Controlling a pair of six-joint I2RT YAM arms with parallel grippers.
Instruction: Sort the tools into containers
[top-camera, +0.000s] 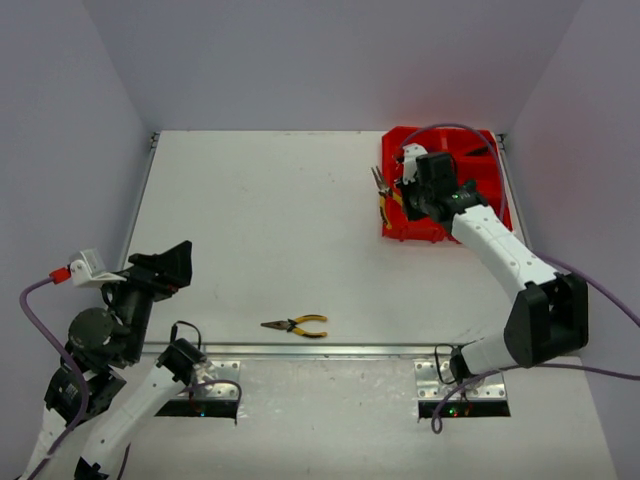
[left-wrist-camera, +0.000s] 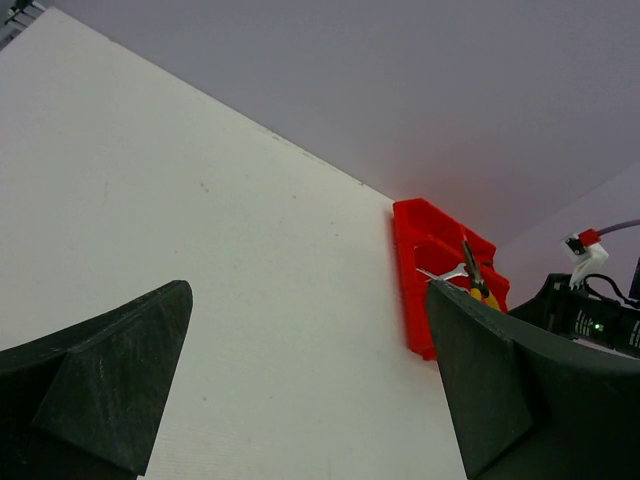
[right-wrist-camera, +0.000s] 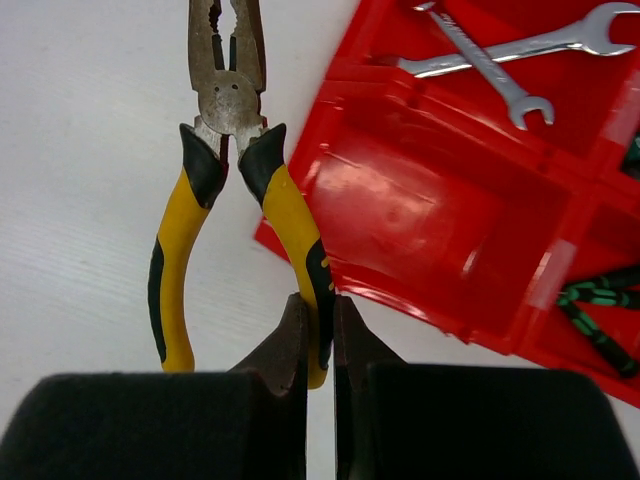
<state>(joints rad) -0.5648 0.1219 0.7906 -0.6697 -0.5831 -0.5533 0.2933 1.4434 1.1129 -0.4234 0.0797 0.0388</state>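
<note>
the right claw (right-wrist-camera: 318, 312) pinches one yellow handle of the pliers (right-wrist-camera: 228, 100), which sit just outside the left wall of the red tray (right-wrist-camera: 420, 220). two wrenches (right-wrist-camera: 478, 58) lie crossed in one compartment. the left claw (left-wrist-camera: 308, 300) is spread wide above the near-left tabletop (top-camera: 260, 220). the second pliers (top-camera: 297, 325) lie near the front edge.

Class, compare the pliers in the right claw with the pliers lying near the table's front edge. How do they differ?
The held pliers are pinched by one handle in the right claw at the red tray's edge; the front pliers lie flat, untouched. The held pliers have a broad, blunt nose; the front pliers look slimmer-nosed. Both have yellow-and-black handles.
</note>
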